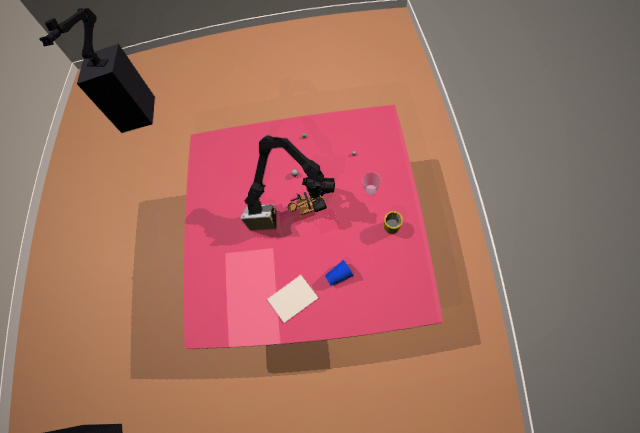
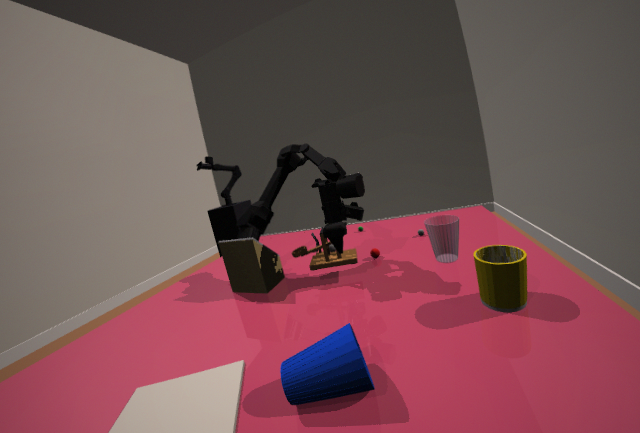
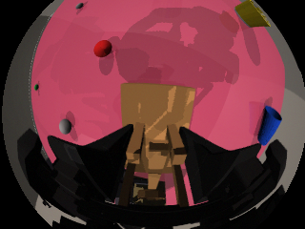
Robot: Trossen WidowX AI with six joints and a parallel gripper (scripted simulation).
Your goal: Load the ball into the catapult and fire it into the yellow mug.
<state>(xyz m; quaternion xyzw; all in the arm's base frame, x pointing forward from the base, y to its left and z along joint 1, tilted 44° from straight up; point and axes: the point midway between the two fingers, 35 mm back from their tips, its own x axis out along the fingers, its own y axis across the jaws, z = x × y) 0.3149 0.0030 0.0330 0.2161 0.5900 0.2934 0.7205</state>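
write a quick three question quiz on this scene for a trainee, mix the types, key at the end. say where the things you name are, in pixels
1. True or false: the yellow mug (image 1: 392, 230) (image 2: 501, 281) (image 3: 253, 14) stands upright.
2. Multiple choice: what is the gripper (image 2: 337, 248) (image 3: 156, 129) closed on?
A) the red ball (image 2: 374, 253) (image 3: 103, 49)
B) the wooden catapult (image 1: 305, 206) (image 2: 333, 260) (image 3: 157, 102)
C) the clear cup (image 1: 371, 181) (image 2: 444, 237)
3. Fill in the blank: the ____ cup lies on its side near the cream-coloured board (image 1: 292, 298) (image 2: 196, 397).

Key: 1 true; 2 B; 3 blue
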